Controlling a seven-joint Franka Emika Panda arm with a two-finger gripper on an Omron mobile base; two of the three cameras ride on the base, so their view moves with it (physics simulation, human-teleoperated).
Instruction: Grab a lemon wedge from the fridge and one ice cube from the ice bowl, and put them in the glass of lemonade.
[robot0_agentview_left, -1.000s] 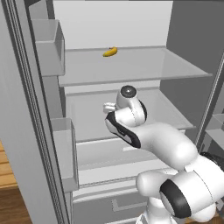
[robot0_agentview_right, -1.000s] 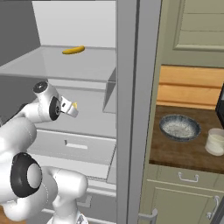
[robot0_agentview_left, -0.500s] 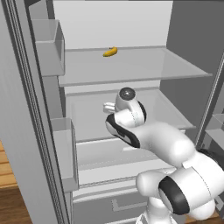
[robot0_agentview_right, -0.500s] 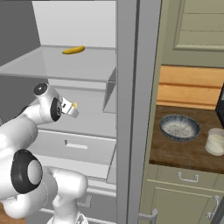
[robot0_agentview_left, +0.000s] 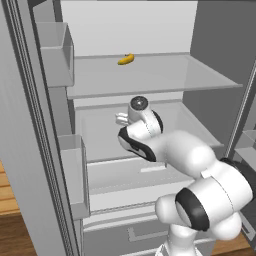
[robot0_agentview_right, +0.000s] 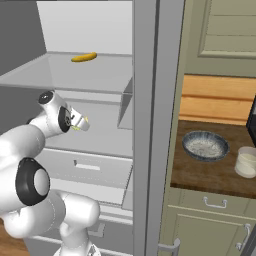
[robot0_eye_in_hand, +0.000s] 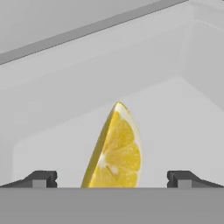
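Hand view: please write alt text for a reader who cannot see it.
A yellow lemon wedge stands on edge, cut face showing, between the gripper's two dark fingertips, which stand wide apart from it. Behind it lies the pale interior of the fridge.

Beige cabinets (robot0_agentview_right: 227, 30) above and below a brown wooden surface (robot0_agentview_right: 210, 172); wood-panelled wall (robot0_agentview_right: 215, 105) behind it. Wooden floor (robot0_agentview_left: 12, 235) at left.

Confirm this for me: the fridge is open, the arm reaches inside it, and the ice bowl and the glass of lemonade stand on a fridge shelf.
One part is wrong. The fridge is open and the arm reaches inside it, but the ice bowl and the glass of lemonade stand on the wooden counter right of the fridge, not on a shelf. The right base view shows this.
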